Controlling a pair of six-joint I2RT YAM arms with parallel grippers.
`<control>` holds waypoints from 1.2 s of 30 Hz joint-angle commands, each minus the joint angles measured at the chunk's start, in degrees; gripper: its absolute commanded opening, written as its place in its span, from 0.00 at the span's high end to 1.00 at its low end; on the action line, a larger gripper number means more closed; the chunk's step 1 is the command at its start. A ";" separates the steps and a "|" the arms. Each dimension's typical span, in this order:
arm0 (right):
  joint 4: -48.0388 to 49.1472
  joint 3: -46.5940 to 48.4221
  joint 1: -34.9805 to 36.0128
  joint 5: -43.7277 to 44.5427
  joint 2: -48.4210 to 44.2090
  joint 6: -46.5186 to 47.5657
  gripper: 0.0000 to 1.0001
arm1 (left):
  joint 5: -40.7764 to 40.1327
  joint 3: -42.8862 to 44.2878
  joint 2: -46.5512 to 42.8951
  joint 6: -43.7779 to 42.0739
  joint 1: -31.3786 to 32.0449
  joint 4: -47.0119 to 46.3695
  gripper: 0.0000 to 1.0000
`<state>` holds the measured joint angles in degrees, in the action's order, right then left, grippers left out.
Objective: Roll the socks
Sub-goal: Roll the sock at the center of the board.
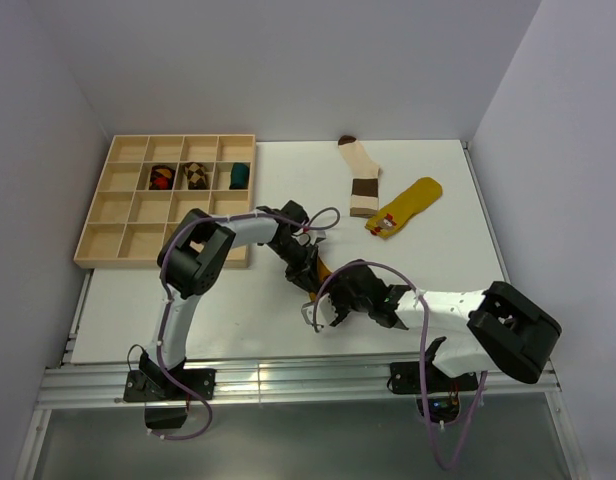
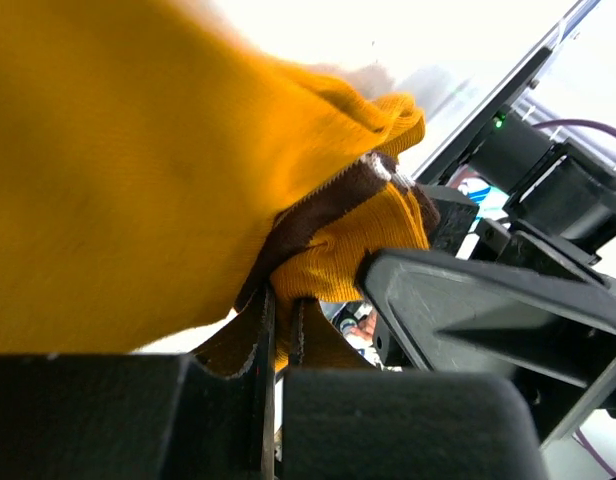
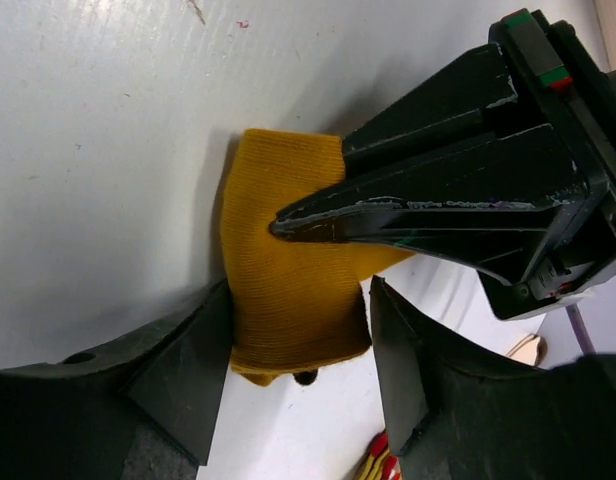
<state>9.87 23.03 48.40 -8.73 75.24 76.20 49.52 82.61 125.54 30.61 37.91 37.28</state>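
Left tool [image 3: 281, 225] pinches the mustard sock [image 3: 273, 295]; right tool [image 3: 298, 365] spread, straddling it.

Mustard sock [image 1: 323, 268] mostly hidden from above, blurred close-up; yellow sock [image 3: 380, 462] cut off by bottom edge.

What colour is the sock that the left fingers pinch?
Mustard-orange sock, with a dark brown band; clearest in the left wrist view.

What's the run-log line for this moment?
left gripper: shut on mustard-orange fabric sock | right gripper: open, straddling it | cream brown-banded sock, bright yellow sock: lying flat, unrolled
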 commanded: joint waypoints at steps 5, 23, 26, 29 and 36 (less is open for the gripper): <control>-4.49 3.33 0.64 0.47 1.66 -2.02 0.56 | -6.10 -3.42 -2.05 -2.49 1.29 0.08 0.94; -43.68 18.27 -0.59 -12.18 4.64 -17.05 0.68 | -30.00 -15.00 -19.09 10.15 -0.38 -23.97 0.52; -46.16 20.39 -2.34 -14.99 8.42 -17.49 0.68 | -32.81 -18.87 -22.61 11.92 -0.73 -28.39 0.52; -47.91 22.41 -4.10 -17.01 12.80 -17.93 0.68 | -36.85 -22.38 -26.12 12.98 -0.65 -31.91 0.52; -66.62 38.21 -14.89 -28.61 29.66 -11.19 0.68 | -44.33 -33.99 -37.90 13.77 -0.21 -43.51 0.52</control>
<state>-44.71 57.01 37.93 -32.18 97.06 60.82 10.98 51.88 93.25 43.22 37.23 1.96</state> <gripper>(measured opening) 0.321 0.475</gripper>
